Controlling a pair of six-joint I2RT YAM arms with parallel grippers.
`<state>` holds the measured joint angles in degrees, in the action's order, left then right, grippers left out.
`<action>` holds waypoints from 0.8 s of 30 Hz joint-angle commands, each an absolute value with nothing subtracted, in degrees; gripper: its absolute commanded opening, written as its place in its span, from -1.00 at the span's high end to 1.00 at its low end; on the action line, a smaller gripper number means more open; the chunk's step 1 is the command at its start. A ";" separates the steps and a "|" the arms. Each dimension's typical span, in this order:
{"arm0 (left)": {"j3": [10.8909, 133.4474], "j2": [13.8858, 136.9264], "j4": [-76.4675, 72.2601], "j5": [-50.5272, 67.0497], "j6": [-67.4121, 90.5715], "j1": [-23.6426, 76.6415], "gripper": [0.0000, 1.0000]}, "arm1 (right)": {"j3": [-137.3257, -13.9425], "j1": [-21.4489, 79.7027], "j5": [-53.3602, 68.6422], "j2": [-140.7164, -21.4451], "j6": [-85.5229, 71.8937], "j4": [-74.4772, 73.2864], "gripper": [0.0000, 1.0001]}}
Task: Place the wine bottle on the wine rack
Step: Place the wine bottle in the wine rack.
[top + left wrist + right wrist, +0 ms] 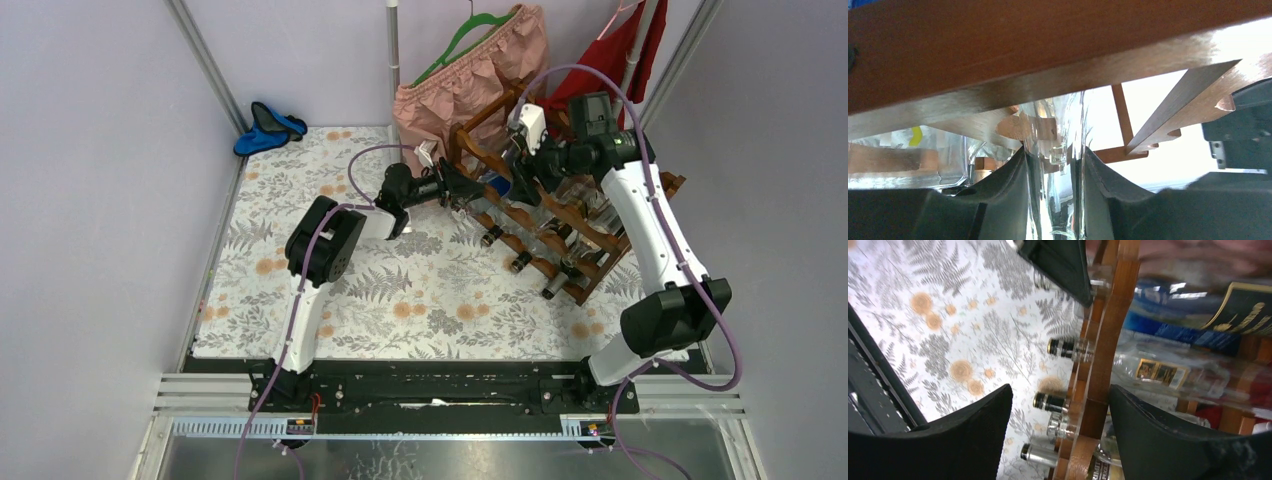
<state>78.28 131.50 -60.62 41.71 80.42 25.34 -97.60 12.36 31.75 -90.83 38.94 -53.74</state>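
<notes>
Dark padded fingers [1003,192] of the left gripper [1054,152] fill the bottom of its wrist view. They are nearly closed and clamped on either side of the clear glass wine bottle [1055,200]. Only a narrow stretch of the glass shows between them, so the body, cap and any label are cut off. A broad reddish rail of the wine rack [998,50] crosses just above the bottle. Whether the glass rests in a scallop or hangs clear of the wood cannot be told. From above, the held bottle sits at the rack's left end, almost wholly hidden by the gripper and the rails. The right gripper [1060,388] is up against the rack's front with its fingers spread wide and nothing in their grasp. A wavy upright rail stands in the gap, close to one finger, and contact there cannot be made out. Beyond that rail, other bottles [1063,347] lie in the rack with dark-capped necks poking out at the front. Those higher on the rack blur into blue and black labels. Under the rack lies a fern-printed cloth [400,290]. Behind the rack hangs a pink garment [470,70].
</notes>
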 commanded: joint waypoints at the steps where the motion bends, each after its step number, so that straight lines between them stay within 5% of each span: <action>1: 80.37 127.86 -76.57 32.83 75.92 24.79 1.00 | -106.44 14.19 42.54 -85.91 33.44 -52.65 -0.55; 9: 81.63 129.25 -77.37 33.22 76.00 24.78 1.00 | -108.45 12.14 36.62 -87.74 16.99 -38.21 -0.64; 14: 82.40 129.90 -77.81 33.43 76.56 24.78 1.00 | -102.78 10.46 25.53 -88.74 1.16 -25.12 -0.87; 24: 83.63 130.59 -76.95 33.71 76.31 24.79 1.00 | -106.98 10.65 12.87 -100.93 -14.93 -26.17 -1.00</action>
<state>78.17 131.55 -60.84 41.56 79.75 25.34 -104.20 10.48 19.92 -98.32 -5.89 -28.34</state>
